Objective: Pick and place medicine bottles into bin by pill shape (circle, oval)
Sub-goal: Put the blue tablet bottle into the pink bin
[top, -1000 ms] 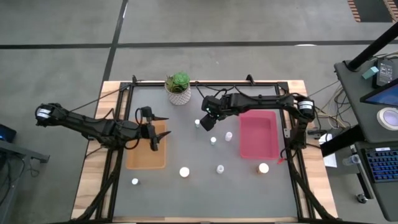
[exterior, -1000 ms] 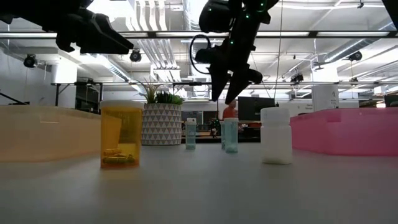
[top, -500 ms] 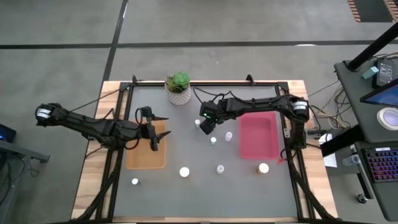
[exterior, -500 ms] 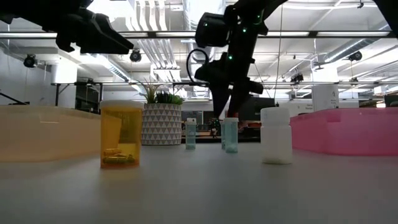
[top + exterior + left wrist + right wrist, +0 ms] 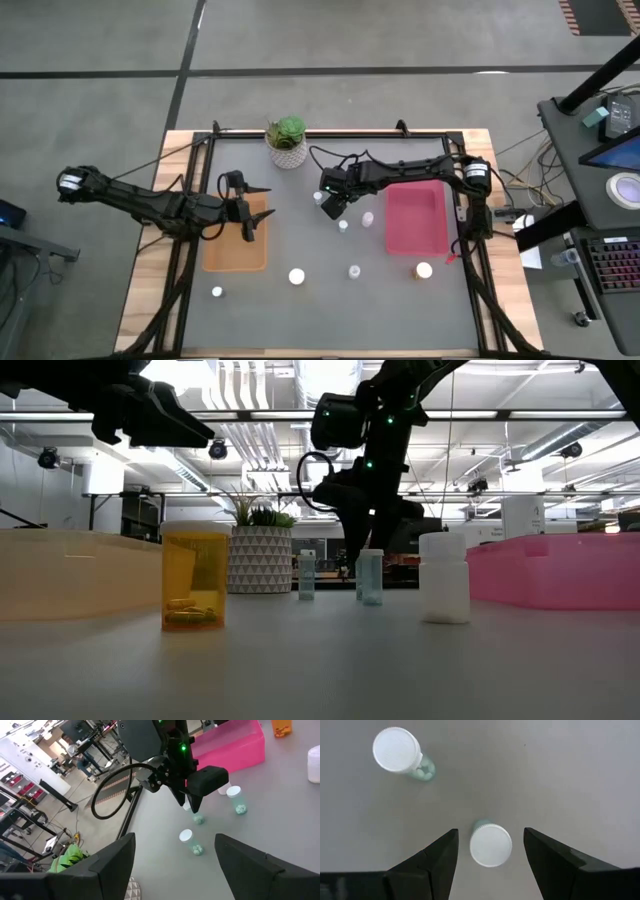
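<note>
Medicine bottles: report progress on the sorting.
Done: nothing shows inside the pink bin or orange bin. In hand: the open right gripper straddles a slim bottle, not gripping it. Left: bottles stand loose on the table; the open left gripper waits over the orange bin.

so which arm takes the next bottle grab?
Right. The right gripper hangs open directly over a slim white-capped bottle, fingers either side of its cap. The left gripper is open over the orange bin, away from the bottles.

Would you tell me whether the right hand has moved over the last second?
Yes. In the low view the right hand has come down toward the table, its fingers now level with the cap of a slim green bottle, with the potted plant unmoved.
</note>
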Tool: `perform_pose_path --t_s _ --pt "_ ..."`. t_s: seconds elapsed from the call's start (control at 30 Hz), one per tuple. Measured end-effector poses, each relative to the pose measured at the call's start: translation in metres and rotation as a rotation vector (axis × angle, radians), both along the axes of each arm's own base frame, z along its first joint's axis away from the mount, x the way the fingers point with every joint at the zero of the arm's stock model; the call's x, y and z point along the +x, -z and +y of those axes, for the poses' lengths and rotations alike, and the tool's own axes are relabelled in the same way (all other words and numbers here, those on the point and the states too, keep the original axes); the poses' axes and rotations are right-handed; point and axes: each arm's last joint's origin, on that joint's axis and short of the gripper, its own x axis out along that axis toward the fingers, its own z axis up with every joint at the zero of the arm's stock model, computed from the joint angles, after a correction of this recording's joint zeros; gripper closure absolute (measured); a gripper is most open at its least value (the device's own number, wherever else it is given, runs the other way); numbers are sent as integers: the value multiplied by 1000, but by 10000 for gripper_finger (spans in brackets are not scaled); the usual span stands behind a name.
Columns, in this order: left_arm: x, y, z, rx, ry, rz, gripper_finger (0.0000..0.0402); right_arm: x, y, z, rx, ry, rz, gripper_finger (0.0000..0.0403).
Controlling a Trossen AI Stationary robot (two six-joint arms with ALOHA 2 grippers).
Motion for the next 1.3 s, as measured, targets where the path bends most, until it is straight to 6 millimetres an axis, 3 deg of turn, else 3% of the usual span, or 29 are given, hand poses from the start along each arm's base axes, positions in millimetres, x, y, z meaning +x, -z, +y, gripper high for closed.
perform_pose_path --t_s 0.47,1.3 --pt "0 0 0 0 0 1 144 0 0 0 0 0 2 294" --pt "0 1 0 0 0 1 144 -2 -3 0 0 -4 6 289"
